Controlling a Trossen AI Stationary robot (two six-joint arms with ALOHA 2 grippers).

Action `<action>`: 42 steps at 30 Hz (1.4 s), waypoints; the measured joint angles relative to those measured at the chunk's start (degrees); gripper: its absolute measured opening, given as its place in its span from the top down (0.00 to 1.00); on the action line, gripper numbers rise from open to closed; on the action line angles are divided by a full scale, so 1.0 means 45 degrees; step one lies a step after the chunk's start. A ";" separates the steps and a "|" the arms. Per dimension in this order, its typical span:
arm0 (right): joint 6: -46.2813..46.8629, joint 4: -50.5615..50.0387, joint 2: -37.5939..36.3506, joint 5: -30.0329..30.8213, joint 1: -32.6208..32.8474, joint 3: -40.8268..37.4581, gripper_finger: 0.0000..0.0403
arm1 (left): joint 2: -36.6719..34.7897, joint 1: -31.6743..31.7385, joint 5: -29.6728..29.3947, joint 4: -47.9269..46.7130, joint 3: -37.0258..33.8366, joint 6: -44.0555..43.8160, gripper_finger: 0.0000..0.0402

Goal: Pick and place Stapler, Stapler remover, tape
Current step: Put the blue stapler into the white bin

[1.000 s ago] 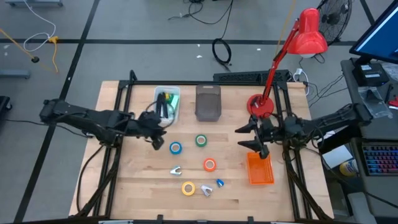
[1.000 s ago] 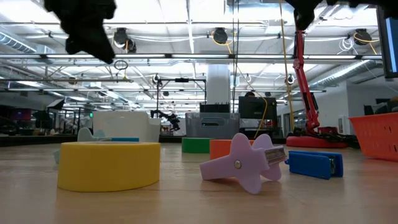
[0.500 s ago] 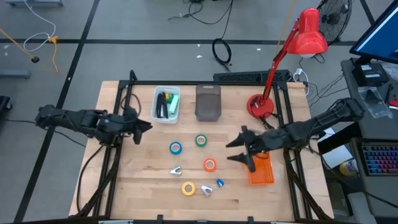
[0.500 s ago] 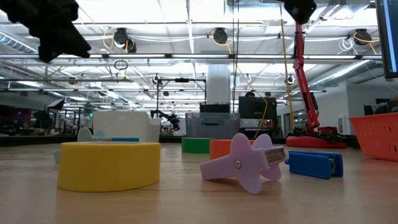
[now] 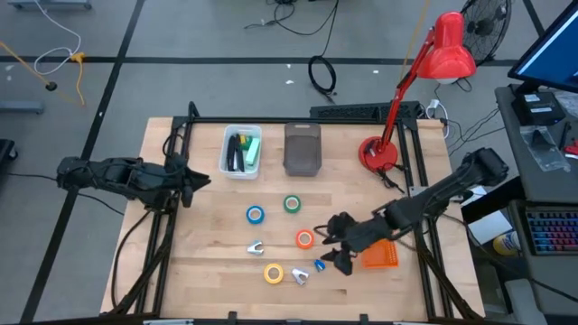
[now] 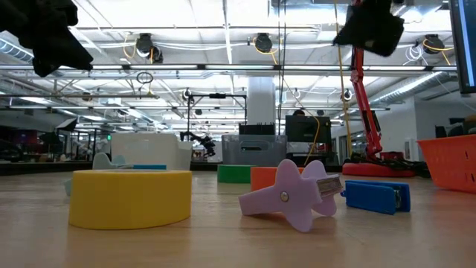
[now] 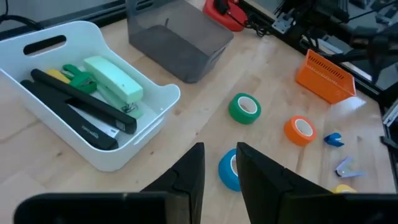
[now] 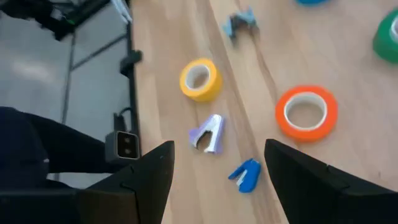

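The black and the green stapler (image 7: 115,84) lie in a white bin (image 5: 242,151) at the far left. Blue (image 5: 256,215), green (image 5: 292,204), orange (image 5: 304,239) and yellow tape (image 5: 273,273) lie flat on the table's middle. A grey (image 5: 256,246), a purple (image 8: 208,133) and a blue stapler remover (image 8: 245,175) lie among them. My right gripper (image 5: 330,248) hangs open above the blue stapler remover, beside the orange tape. My left gripper (image 5: 200,183) is raised at the table's left edge, its fingers a narrow gap apart with nothing between them.
A grey bin (image 5: 302,149) stands at the far middle next to the white bin. An orange basket (image 5: 381,256) lies at the right, under my right arm. A red desk lamp's base (image 5: 379,153) sits at the far right. Bare wood lies along the near edge.
My right gripper has swung from above the orange basket toward the table's near left, rolling and tipping downward, and now hangs over the blue stapler remover. My left gripper has drawn back from the white bin toward the table's left edge. No object has moved.
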 joint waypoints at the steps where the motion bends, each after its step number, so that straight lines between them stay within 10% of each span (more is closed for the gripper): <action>1: 0.0222 -0.0045 0.0271 -0.0005 0.0000 0.0067 0.40 | 0.0001 0.0000 -0.0001 -0.0007 0.0000 0.0022 0.77; 15: 0.2546 0.0225 0.2759 -0.2310 -0.0144 0.0185 0.51 | 0.0015 0.0000 0.0470 -0.0013 0.0000 0.0914 0.77; 42: 0.2883 0.1202 0.2806 -0.2254 -0.0485 0.0166 0.49 | 0.0010 0.0000 0.0703 -0.0010 0.0000 0.1247 0.77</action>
